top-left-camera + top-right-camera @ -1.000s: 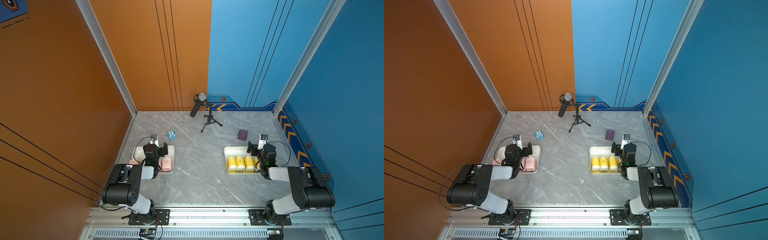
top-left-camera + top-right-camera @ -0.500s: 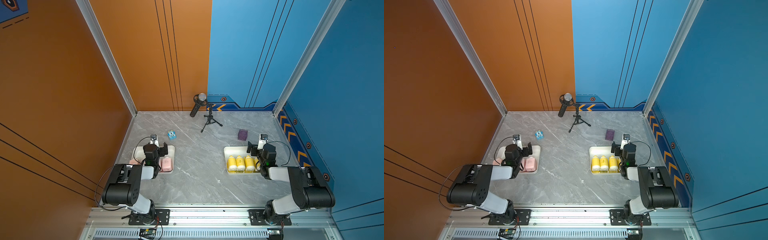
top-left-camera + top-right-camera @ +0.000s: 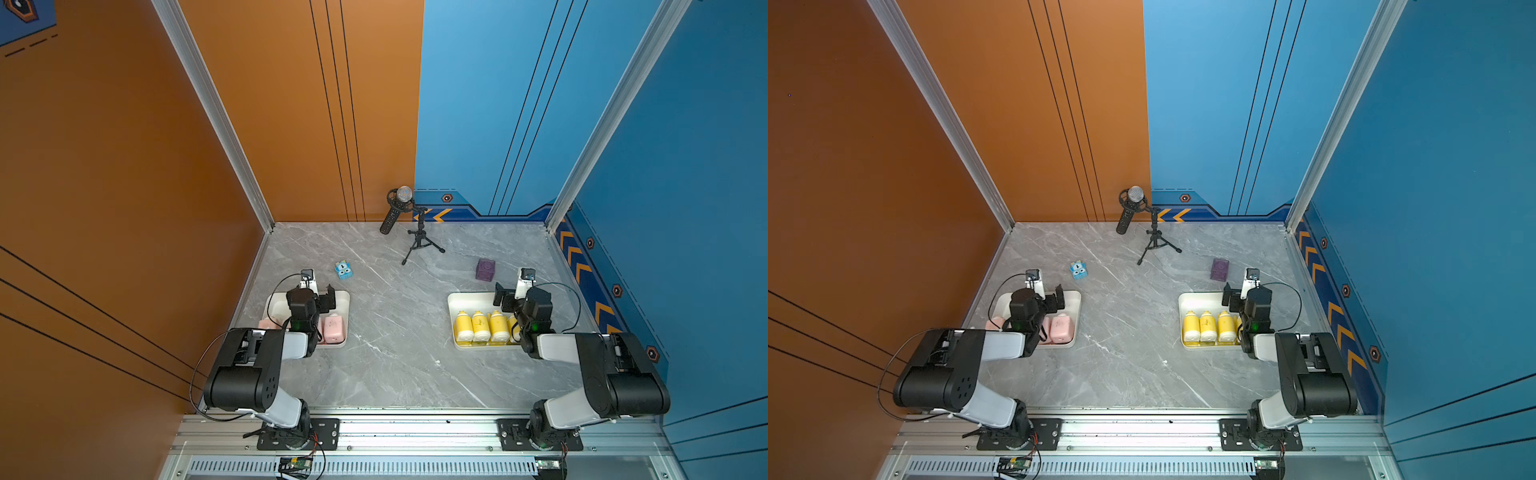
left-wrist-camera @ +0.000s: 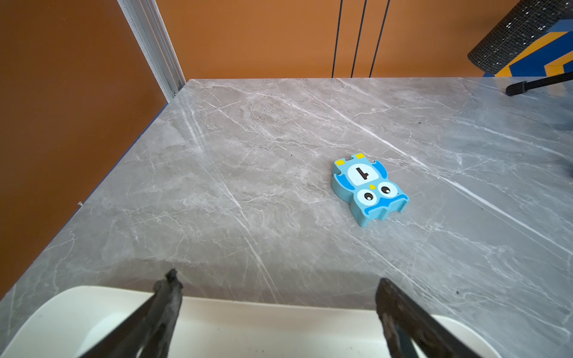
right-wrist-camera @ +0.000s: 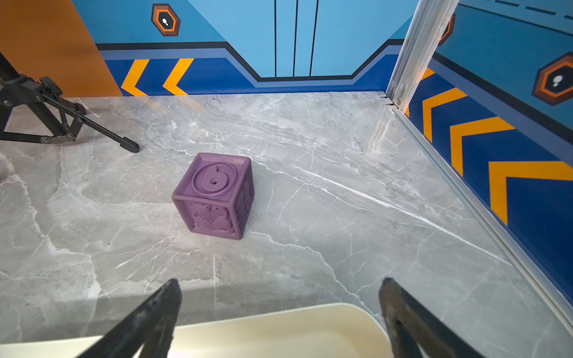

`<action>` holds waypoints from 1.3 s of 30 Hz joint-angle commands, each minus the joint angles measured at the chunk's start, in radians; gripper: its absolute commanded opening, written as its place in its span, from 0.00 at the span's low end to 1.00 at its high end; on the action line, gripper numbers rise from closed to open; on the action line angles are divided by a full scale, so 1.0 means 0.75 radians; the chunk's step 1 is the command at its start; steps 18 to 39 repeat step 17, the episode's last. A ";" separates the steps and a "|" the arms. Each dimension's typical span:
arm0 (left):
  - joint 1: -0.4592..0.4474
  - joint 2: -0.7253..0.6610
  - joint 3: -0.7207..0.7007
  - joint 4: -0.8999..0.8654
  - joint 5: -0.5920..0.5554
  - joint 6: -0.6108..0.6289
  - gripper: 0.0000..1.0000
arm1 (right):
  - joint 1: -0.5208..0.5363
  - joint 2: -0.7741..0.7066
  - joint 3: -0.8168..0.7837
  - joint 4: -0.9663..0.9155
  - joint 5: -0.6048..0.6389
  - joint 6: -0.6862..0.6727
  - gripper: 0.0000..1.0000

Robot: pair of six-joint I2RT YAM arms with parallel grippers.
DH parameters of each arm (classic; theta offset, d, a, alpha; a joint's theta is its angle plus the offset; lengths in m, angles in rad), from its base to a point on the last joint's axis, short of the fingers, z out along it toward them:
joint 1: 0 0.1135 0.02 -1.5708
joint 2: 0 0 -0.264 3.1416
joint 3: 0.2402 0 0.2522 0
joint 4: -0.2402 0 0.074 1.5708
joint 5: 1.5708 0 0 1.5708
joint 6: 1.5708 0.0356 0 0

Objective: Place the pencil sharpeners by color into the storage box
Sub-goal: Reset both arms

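I see grey marble tabletop (image 3: 395, 365), orange wall (image 3: 291, 104) far-left, blue wall (image 3: 478, 104) far-right, mic (image 3: 404, 194) on tripod at far edge.

The blue owl block (image 4: 370, 189) carries a black numeral 1 on its white belly patch, seen upside down in the left wrist view. The purple cube (image 5: 215, 195) has a raised 6 inside a ring on its top face. A faint mark on the yellow pencil sharpeners (image 3: 482, 328) is too small to read, and orange chevron signs (image 5: 135, 72) line the dark blue wall band (image 5: 217, 80)
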 commanded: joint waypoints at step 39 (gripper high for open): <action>-0.014 0.020 0.004 0.012 0.017 0.028 0.98 | -0.011 0.019 0.018 -0.049 -0.002 0.028 1.00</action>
